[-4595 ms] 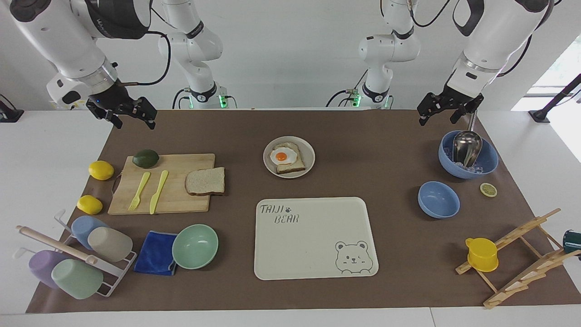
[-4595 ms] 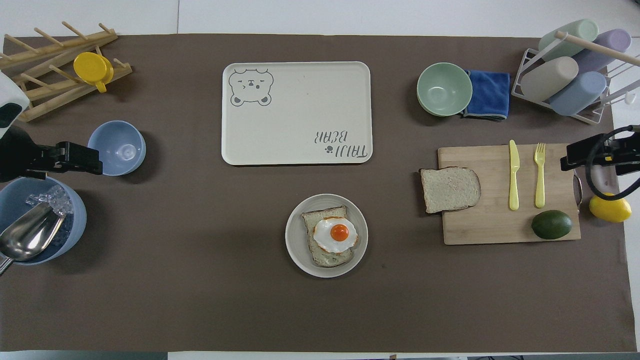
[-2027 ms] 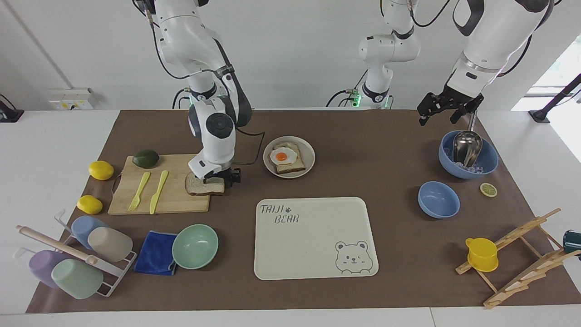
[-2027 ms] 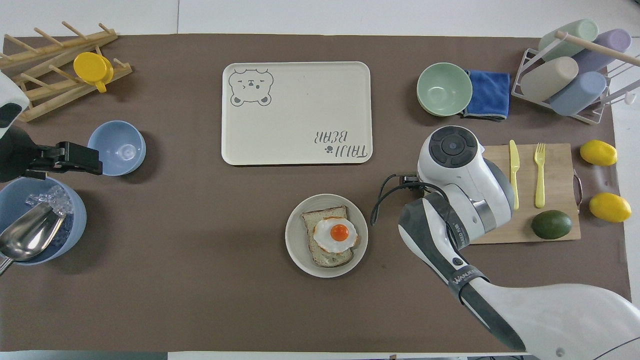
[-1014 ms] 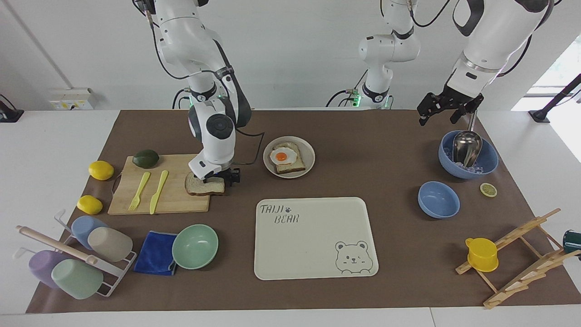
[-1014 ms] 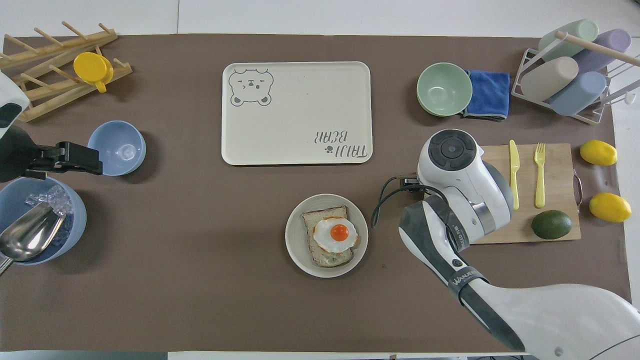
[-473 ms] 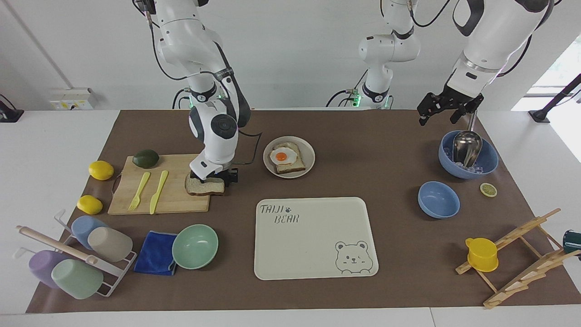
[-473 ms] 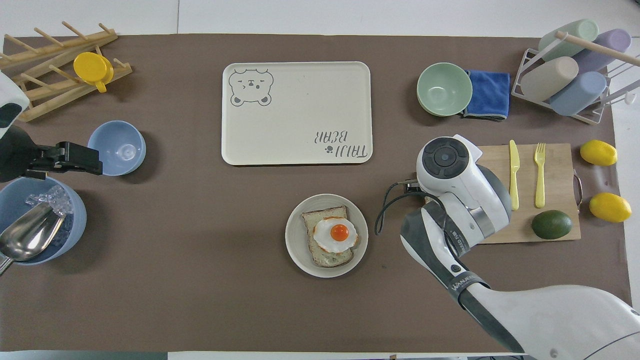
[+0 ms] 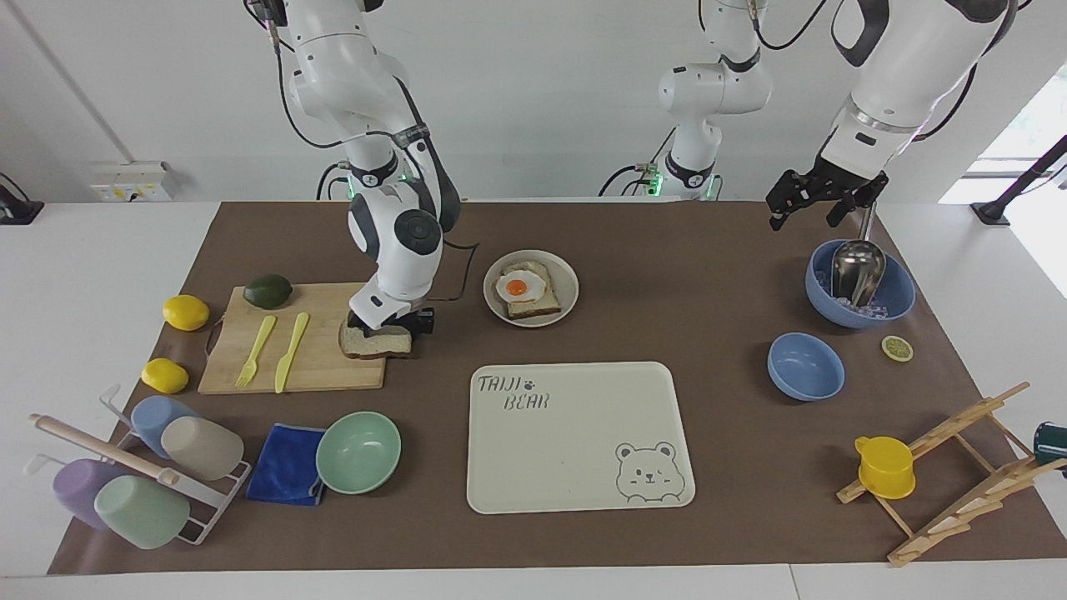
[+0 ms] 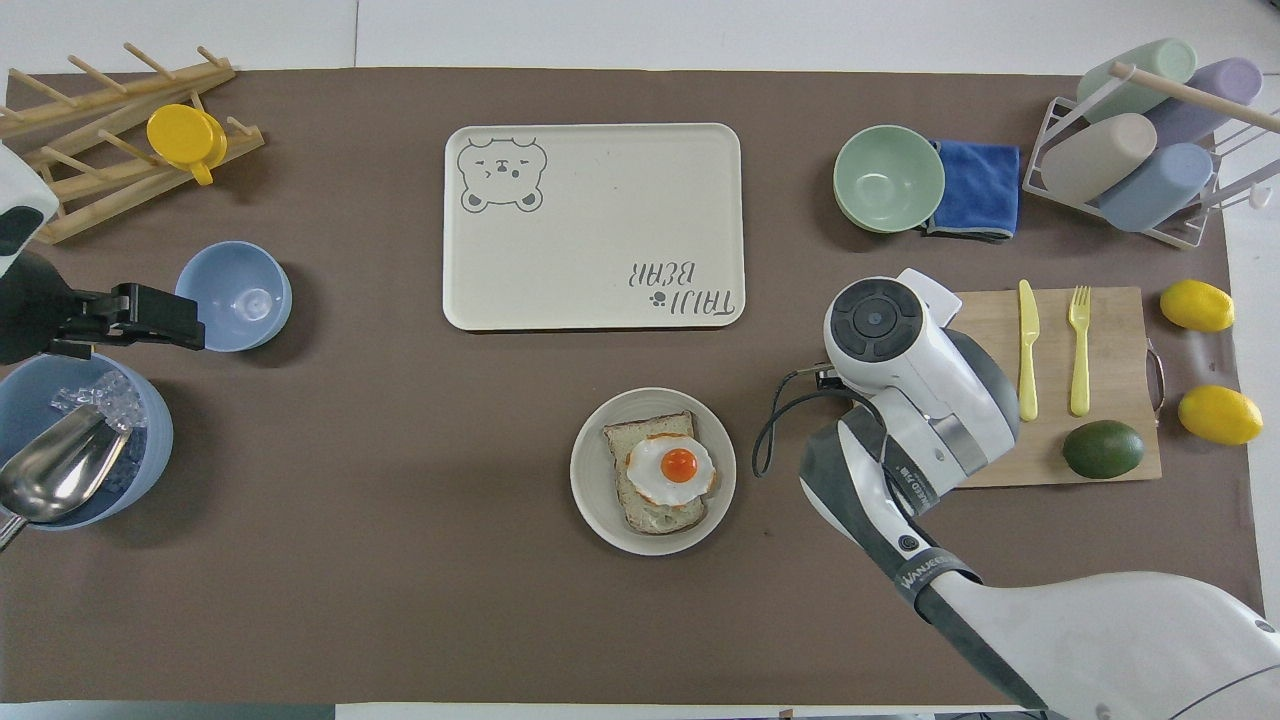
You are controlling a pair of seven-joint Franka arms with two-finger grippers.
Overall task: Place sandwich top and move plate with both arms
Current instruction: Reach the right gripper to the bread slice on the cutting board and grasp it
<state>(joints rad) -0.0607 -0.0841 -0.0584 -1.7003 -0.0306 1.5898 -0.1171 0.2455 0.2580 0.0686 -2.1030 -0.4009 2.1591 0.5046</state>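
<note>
The sandwich top (image 9: 375, 343), a plain wheat slice, lies on the wooden cutting board (image 9: 317, 367), at the board's end toward the plate. My right gripper (image 9: 390, 322) is down on the slice's edge nearer the robots; its fingers are hidden under the wrist. In the overhead view the right arm's wrist (image 10: 885, 325) covers the slice. The round beige plate (image 9: 569, 287) holds a toast slice with a fried egg (image 9: 518, 288) and also shows in the overhead view (image 10: 590, 470). My left gripper (image 9: 804, 221) waits open above the blue bowl with the scoop (image 9: 896, 292).
A yellow fork and knife (image 9: 288, 350) and an avocado (image 9: 268, 290) are on the board. The cream bear tray (image 9: 575, 442) lies farther from the robots than the plate. A mint bowl (image 9: 358, 452), a small blue bowl (image 9: 804, 365) and two lemons (image 9: 185, 312) are around.
The right arm came from the table's end down onto the slice. Over the last second its wrist has leaned slightly toward the plate. The slice has not visibly moved. The left arm is still.
</note>
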